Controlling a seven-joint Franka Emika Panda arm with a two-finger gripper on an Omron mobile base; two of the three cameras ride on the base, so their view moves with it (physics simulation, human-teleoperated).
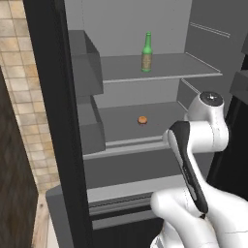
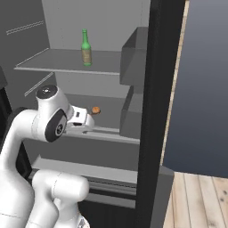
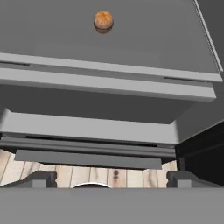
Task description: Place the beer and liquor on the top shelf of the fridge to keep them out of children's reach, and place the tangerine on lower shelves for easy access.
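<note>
A: Start at the left. What stands there?

B: In the left base view, a tall fridge with a black outer door (image 1: 53, 121) and plain grey interior, open. Boxy grey door bins (image 1: 86, 68) hang just inside that door, one above another.

A: And further right?

B: The highest flat grey shelf panel with a pale front edge (image 1: 169, 68) carries the slim green glass bottle with a long neck and a tan label (image 1: 147, 53), upright, near the middle of the panel. Below it, on a wide flat grey shelf with a thick pale front lip (image 1: 126, 145), lies the small round orange tangerine (image 1: 142, 119), well back from the lip and apart from the walls.

A: The robot?

B: Its white arm with dark joints (image 1: 198, 145) rises at the lower right, in front of the fridge and below the bottle.

A: The gripper?

B: In the hand view the two-finger gripper (image 3: 111, 179) has its dark fingertips (image 3: 41, 178) spread far apart, nothing between them. It sits outside the fridge, low before the lipped shelf, well apart from the fruit. Pale wooden floor planks (image 3: 65, 173) show between the tips.

A: The squat blue-red bottle?

B: I can't tell where it is.
</note>
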